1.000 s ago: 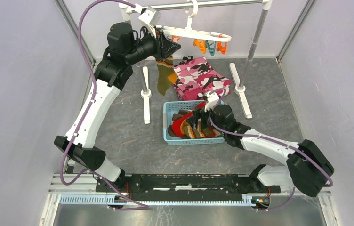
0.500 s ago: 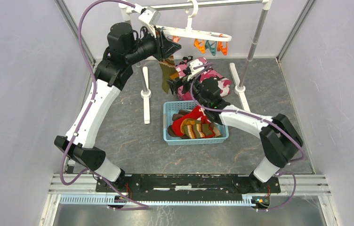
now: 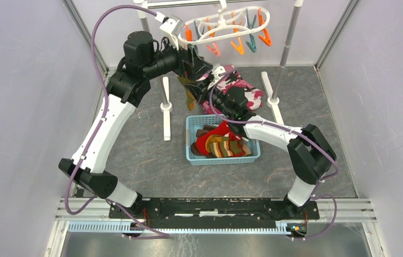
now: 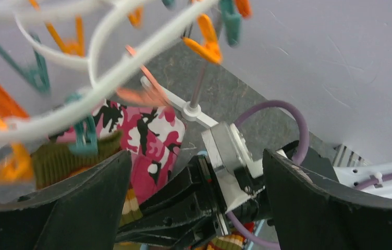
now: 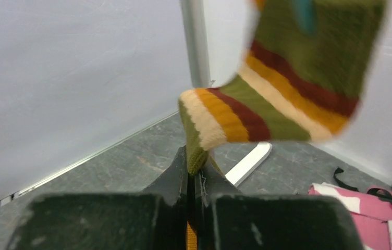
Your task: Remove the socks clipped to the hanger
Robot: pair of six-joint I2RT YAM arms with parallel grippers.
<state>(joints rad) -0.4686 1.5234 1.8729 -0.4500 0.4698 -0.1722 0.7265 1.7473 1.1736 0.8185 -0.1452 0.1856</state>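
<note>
Nearest on the dark grey bench [image 3: 146, 160], a light blue plastic basket [image 3: 189, 140] holds a bright red sock [image 3: 211, 139] and a multicolour striped sock [image 3: 227, 149]. Beyond it, the right claw [image 5: 193, 169] is pinched fully closed on the middle of a long olive green sock with cream, orange and dark red bands [image 5: 288, 88]. That sock hangs from a teal clip [image 4: 83, 136] on the white plastic looped hanger [image 4: 147, 50]. The left claw [image 4: 196, 156] sits close beside the hanger, spread wide and gripping nothing, with the right arm's wrist showing between its jaws. A folded pink camouflage cloth [image 3: 237, 88] lies behind the basket, by the metal rail stand [image 3: 288, 45]. The hanger hangs tilted, its other orange and teal clips dangling.
</note>
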